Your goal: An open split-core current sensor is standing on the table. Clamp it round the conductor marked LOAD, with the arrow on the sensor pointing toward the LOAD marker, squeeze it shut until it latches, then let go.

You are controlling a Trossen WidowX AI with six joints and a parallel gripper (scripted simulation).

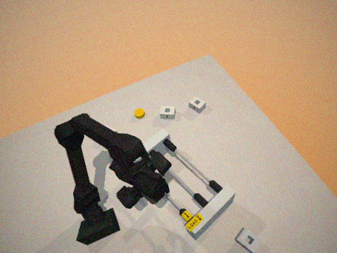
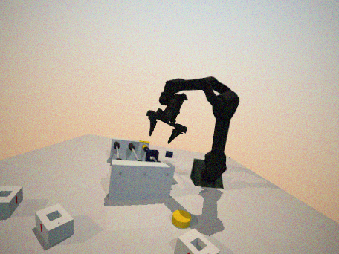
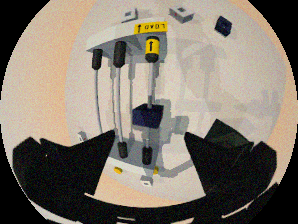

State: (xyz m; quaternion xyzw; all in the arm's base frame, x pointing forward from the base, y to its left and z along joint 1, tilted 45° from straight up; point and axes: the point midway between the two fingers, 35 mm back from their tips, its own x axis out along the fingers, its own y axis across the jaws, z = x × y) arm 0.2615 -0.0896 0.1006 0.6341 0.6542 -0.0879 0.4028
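The sensor, a dark blue block [image 2: 152, 155] [image 3: 148, 115], sits around the LOAD conductor [image 1: 174, 203] [image 3: 151, 75], the rod ending at the yellow LOAD marker [image 1: 193, 223] [image 3: 151, 27]. It looks like one compact block; whether it is latched, and its arrow, cannot be made out. In the top view the arm hides it. My gripper [image 2: 160, 139] [image 3: 150, 135] is open and empty, fingers wide apart, above the sensor and clear of it. The marker's arrow shows black on yellow.
Two more rods run beside the LOAD one between the grey end walls [image 1: 214, 216] [image 2: 141, 182]. Another dark blue block [image 2: 169, 154] [image 3: 223, 26] stands off the rack. White blocks with square recesses [image 1: 167, 112] [image 1: 197, 104] [image 2: 56, 226] and a yellow disc [image 1: 139, 113] [image 2: 181, 219] stand around.
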